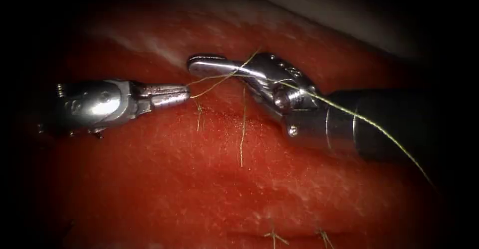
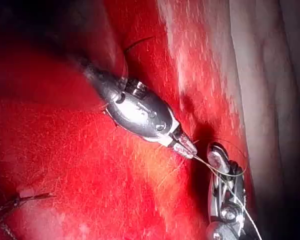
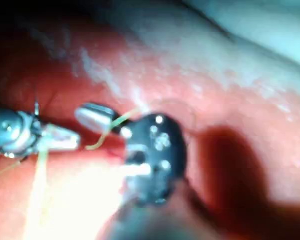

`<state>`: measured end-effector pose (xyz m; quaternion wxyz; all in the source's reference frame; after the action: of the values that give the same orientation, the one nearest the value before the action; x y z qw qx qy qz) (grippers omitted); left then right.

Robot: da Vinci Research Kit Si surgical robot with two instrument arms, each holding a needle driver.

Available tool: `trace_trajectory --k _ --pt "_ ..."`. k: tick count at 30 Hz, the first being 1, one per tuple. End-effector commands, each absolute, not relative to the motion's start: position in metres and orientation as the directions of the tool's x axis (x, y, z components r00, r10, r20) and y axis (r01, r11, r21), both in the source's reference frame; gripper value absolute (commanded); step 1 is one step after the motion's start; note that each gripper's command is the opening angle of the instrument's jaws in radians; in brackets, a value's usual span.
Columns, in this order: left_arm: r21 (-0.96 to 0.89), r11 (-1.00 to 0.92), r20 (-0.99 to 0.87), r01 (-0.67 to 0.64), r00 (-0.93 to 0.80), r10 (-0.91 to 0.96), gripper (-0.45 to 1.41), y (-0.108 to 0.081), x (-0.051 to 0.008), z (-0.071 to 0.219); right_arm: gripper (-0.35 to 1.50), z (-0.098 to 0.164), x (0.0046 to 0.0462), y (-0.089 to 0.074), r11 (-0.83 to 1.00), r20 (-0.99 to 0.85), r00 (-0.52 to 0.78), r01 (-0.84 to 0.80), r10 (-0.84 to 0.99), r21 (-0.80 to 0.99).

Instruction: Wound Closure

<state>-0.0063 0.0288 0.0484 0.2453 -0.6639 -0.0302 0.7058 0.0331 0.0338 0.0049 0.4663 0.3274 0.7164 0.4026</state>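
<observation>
Left tool (image 1: 185,94) is clenched on the thread (image 1: 219,81) right at its tip, over the middle of the tissue (image 1: 164,179), likely to keep that strand taut. Thread winds around the right tool (image 1: 195,65), draping over its wrist and trailing toward the tissue's right edge; whether its jaws are parted or closed can't be told, and it seems to hold nothing clearly. No needle identified; loose thread ends (image 1: 242,129) hang down on the tissue, and tied stitches (image 1: 273,236) sit near its bottom edge.
</observation>
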Motion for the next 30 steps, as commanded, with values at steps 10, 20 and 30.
trace_trajectory --k 10,20,30 --pt "-0.365 -0.872 -0.922 -0.327 -0.004 0.388 -0.35 0.0302 -0.0068 0.0508 -0.35 0.0037 0.0330 0.0330 0.548 -0.485 -0.294 0.190 0.823 0.815" --pt "-0.368 -0.874 -0.921 -0.318 -0.003 0.389 -0.35 0.0308 -0.0085 0.0509 -0.30 0.0036 0.0330 0.0321 0.634 -0.621 -0.146 0.287 0.770 0.718" --pt "-0.365 -0.882 -0.922 -0.299 -0.015 0.387 -0.35 0.0308 -0.0094 0.0514 0.20 0.0036 0.0329 0.0335 0.680 -0.815 0.129 0.487 0.565 0.548"
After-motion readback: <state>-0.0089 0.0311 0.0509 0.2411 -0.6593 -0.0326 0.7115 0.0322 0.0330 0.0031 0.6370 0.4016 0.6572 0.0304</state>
